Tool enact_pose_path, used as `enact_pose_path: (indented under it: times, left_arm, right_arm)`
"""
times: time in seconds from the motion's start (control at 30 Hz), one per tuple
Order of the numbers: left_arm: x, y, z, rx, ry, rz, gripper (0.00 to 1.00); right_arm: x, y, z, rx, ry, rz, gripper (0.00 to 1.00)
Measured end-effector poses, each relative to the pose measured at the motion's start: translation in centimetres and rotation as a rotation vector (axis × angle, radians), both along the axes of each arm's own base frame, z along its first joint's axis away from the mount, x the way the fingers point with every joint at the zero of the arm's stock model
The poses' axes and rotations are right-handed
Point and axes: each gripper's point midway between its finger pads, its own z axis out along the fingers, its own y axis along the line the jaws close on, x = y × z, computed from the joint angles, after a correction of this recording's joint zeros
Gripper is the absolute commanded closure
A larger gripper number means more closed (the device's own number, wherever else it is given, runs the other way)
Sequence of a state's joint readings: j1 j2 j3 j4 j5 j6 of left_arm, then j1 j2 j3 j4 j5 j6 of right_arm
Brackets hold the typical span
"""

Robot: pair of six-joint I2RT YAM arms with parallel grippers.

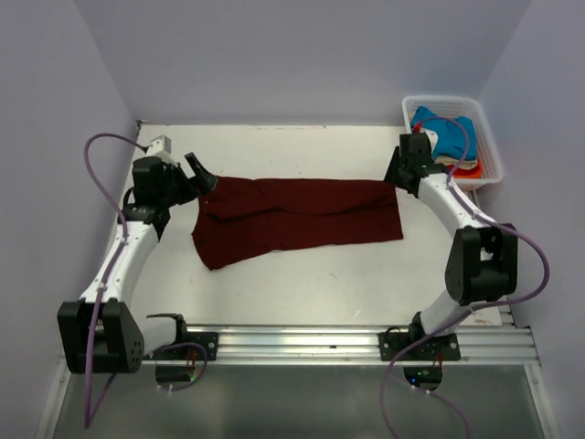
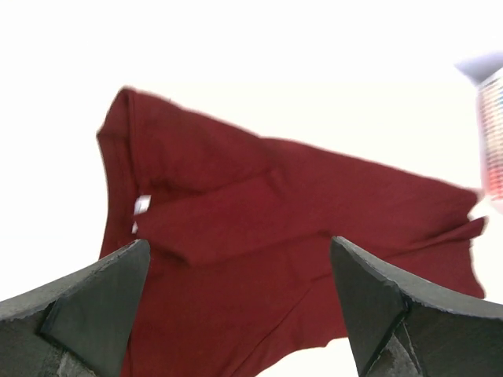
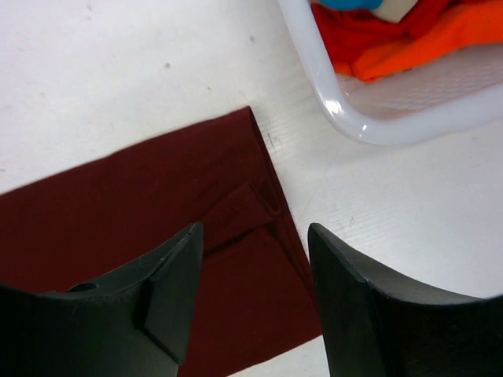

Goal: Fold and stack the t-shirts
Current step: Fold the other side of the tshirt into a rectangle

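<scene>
1. The maroon shirt [image 1: 297,219] lies flat on the table [image 1: 302,293], stretched out as a long band. Its right end stops just short of the basket [image 1: 494,155], at the basket's near-left corner, and the rest runs away from the basket.
2. It looks folded lengthwise, with layered edges showing in both wrist views. The end near the basket is square and tidy. The far end is wider and skewed, with a flap sagging toward the arm bases and a small white label [image 2: 141,205] showing.
3. The right gripper [image 1: 399,170] hangs over the shirt end nearest the basket. Its jaws are parted and there is nothing between them, only cloth on the table below.
4. The left gripper [image 1: 203,174] is at the shirt end farthest from the basket, jaws spread wide and holding nothing.
5. Step in hand, as I judge it: the long fold is laid down and neither arm has a grip — both are moving in to grip the shirt's ends.
6. The next move probably calls for a fresh pinch on each end, catching every layer. The skewed far end likely wants squaring first, or the fold will come out crooked.
7. In the basket wait a blue shirt [image 1: 448,128], an orange-red shirt [image 3: 409,43] and something cream [image 3: 393,9] — not yet folded, and no stack is visible.
</scene>
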State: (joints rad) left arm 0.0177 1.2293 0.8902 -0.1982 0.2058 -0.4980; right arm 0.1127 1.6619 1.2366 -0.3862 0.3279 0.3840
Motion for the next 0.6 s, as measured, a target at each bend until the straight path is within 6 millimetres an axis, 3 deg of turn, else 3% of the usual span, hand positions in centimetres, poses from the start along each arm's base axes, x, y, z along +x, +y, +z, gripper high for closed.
enact_pose_path:
  times: [0.07, 0.13, 0.17, 0.2, 0.27, 0.3, 0.4, 0.5, 0.6]
  left_arm:
    - [-0.1, 0.0, 2.4, -0.003, -0.073, 0.006, 0.0]
    - [0.3, -0.1, 3.7, -0.009, -0.121, -0.002, 0.0]
    - [0.7, -0.2, 3.9, -0.014, -0.129, -0.006, 0.0]
    - [1.4, -0.5, 3.5, -0.023, -0.118, -0.017, 0.08]
    - [3.0, -1.1, 1.7, -0.054, -0.082, -0.043, 0.26]
    - [3.7, -1.4, 0.4, -0.069, -0.051, -0.056, 0.51]
    - [4.8, -2.4, -4.3, -0.124, 0.055, -0.088, 0.85]
    - [5.0, -3.2, -7.9, -0.175, 0.149, -0.106, 0.93]
    - [5.4, -3.6, -8.7, -0.195, 0.168, -0.123, 0.93]
  right_arm:
    - [0.2, 0.3, 2.0, 0.007, -0.044, 0.008, 0.43]
    - [0.9, 0.6, 3.2, 0.012, -0.072, 0.017, 0.58]
    - [1.4, 0.8, 3.5, 0.015, -0.08, 0.023, 0.72]
    - [2.0, 1.1, 3.6, 0.021, -0.079, 0.034, 1.0]
    - [3.8, 1.9, 3.2, 0.045, -0.071, 0.056, 1.0]
    - [4.7, 2.3, 2.8, 0.056, -0.065, 0.065, 1.0]
    - [7.3, 3.7, -0.2, 0.095, -0.01, 0.105, 1.0]
    - [8.3, 4.7, -4.0, 0.126, 0.079, 0.134, 1.0]
    - [8.1, 5.3, -6.7, 0.145, 0.148, 0.15, 1.0]
